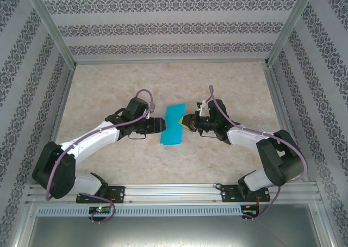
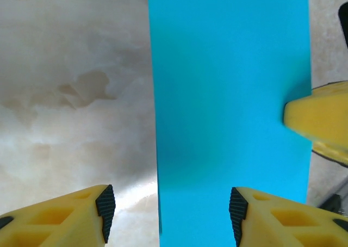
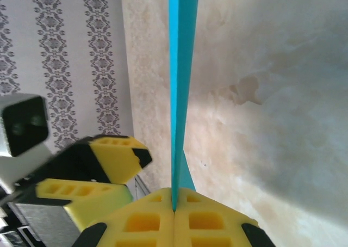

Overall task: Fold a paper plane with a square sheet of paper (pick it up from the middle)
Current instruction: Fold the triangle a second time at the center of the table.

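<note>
Paper [image 1: 174, 124] edge in right claw [image 3: 174, 204], left claw [image 2: 169, 206] parted

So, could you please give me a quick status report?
Right gripper shut on thin teal-blue paper sheet. Left gripper open at its opposite edge.

The sheet of paper [image 1: 173, 125] is plain teal-blue with no print or marks. It shows as a long narrow band with straight edges and sharp corners, not a full square. It is above the middle of the bench [image 1: 109, 84], its long sides running from the near edge toward the far edge, the far end leaning slightly right. Its broad face [image 2: 228, 111] is turned upward and looks smooth. Seen edge-on, the paper [image 3: 181, 67] is thin and flat. The right claw [image 1: 186, 124] pinches the middle of its right long edge. The sheet is held up off the bench.
</note>
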`<state>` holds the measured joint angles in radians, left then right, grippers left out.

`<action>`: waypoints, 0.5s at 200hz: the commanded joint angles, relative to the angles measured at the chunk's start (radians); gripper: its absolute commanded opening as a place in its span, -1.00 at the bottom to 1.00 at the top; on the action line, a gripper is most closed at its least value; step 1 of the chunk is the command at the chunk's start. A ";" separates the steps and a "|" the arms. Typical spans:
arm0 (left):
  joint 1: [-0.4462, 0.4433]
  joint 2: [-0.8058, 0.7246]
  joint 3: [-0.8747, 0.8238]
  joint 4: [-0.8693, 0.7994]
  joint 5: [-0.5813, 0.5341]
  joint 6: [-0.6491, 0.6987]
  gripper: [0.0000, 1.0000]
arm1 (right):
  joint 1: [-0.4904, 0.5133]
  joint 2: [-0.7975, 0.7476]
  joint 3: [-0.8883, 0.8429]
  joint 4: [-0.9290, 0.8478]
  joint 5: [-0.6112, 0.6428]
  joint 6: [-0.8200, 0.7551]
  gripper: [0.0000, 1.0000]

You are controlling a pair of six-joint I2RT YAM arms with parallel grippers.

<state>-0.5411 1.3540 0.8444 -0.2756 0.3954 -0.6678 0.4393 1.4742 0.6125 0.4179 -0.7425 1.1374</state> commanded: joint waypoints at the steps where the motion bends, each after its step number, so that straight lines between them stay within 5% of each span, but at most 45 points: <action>1: 0.009 -0.070 -0.048 0.167 0.077 -0.147 0.24 | -0.017 -0.030 -0.001 0.059 -0.044 0.045 -1.00; 100: 0.010 -0.095 -0.083 0.147 0.123 -0.168 0.23 | -0.033 -0.035 0.013 0.169 -0.067 0.132 -1.00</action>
<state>-0.5411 1.2781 0.7586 -0.1162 0.5163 -0.8478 0.4202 1.4643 0.6125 0.5259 -0.7818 1.2400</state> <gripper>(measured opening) 0.617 0.042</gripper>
